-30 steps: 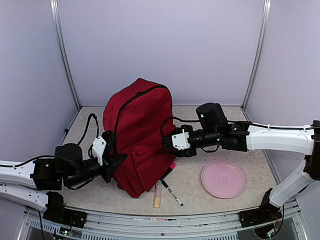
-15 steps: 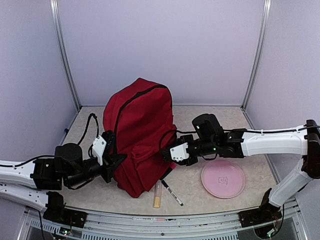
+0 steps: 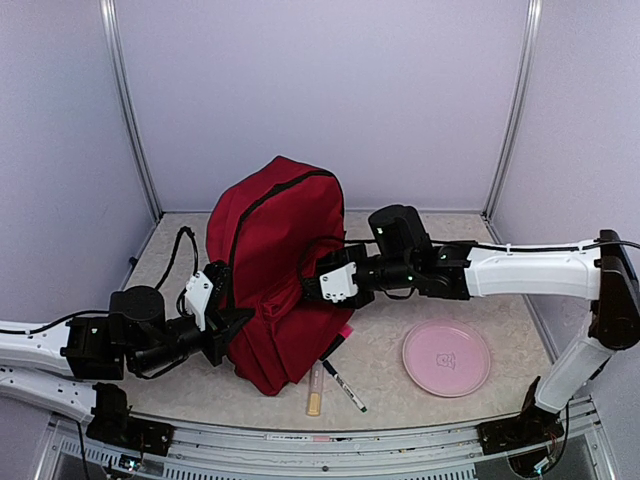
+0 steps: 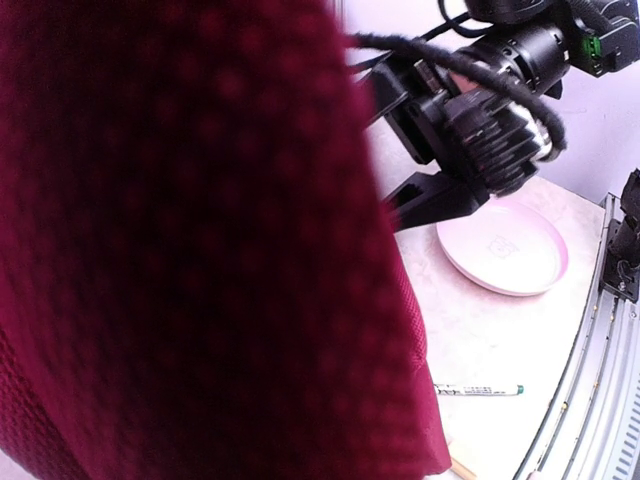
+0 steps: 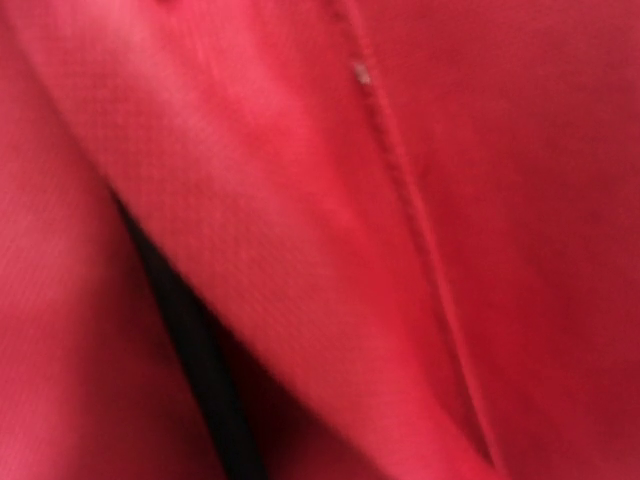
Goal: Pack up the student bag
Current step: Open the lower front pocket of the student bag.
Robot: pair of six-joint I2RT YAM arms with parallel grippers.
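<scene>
Beige marbled tabletop [image 3: 480, 260] between pale lilac walls carries a large dark red fabric backpack [image 3: 275, 240], standing upright left of centre. At its lower left side the left gripper [image 3: 225, 322] has the jaws together, pinching fabric. On its front presses the right gripper [image 3: 312, 287]; those jaws are apart. Further right lies a round pink plate [image 3: 446, 358].
</scene>
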